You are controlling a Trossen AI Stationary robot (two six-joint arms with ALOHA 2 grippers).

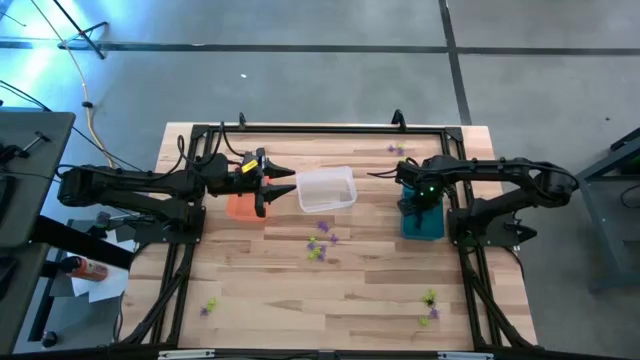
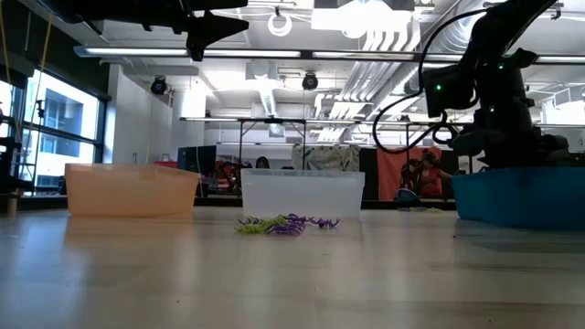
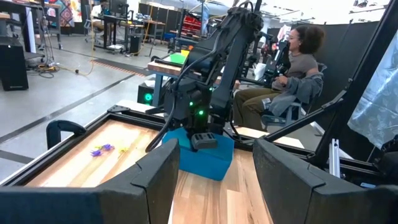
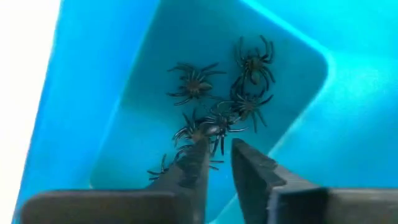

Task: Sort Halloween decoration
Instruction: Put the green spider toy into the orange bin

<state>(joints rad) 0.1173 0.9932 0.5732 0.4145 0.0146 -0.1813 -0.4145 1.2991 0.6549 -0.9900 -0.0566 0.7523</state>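
Note:
My right gripper [image 4: 221, 146] points down into the teal bin [image 1: 422, 228], its fingers a little apart and so open. Several black spider decorations [image 4: 214, 102] lie on the bin's floor, one just past the fingertips, none between them. My left gripper [image 1: 285, 185] hangs level and open above the table, between the orange bin [image 1: 240, 207] and the clear bin [image 1: 325, 190]. Purple and yellow-green decorations [image 1: 320, 245] lie loose on the table in front of the clear bin.
More loose decorations lie near the front right [image 1: 430, 305], the front left [image 1: 207, 308] and the far edge [image 1: 397, 150]. A dark frame [image 1: 320, 128] rims the table. A person [image 3: 298, 68] sits beyond the table's right side.

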